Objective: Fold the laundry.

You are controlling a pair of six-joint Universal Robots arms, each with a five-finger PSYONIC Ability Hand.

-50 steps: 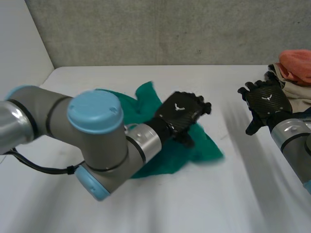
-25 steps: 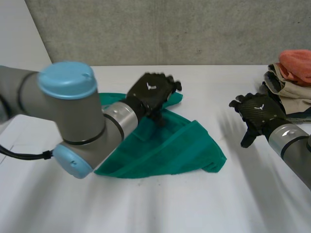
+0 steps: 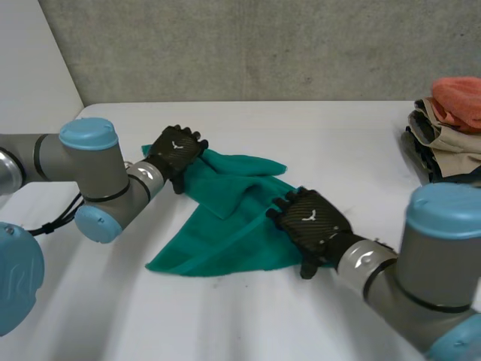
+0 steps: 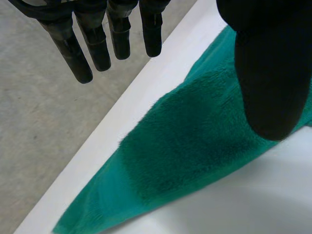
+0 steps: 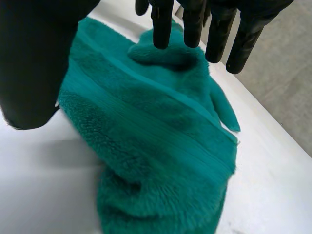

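Head: green towel (image 3: 233, 218) lies rumpled in the middle of the desk (image 3: 338, 135), partly doubled over. Left hand (image 3: 174, 148) is at its far left corner, right hand (image 3: 310, 222) on its near right edge. Pile of clothes (image 3: 447, 124) at the desk's far right, well apart.
Left wrist: fingers (image 4: 80, 56) straight, thumb (image 4: 270, 73) held wide, nothing pinched; towel under the palm.
Right wrist: fingers (image 5: 163, 24) straight and spread, thumb (image 5: 34, 58) apart, towel bunched below the palm, not grasped.
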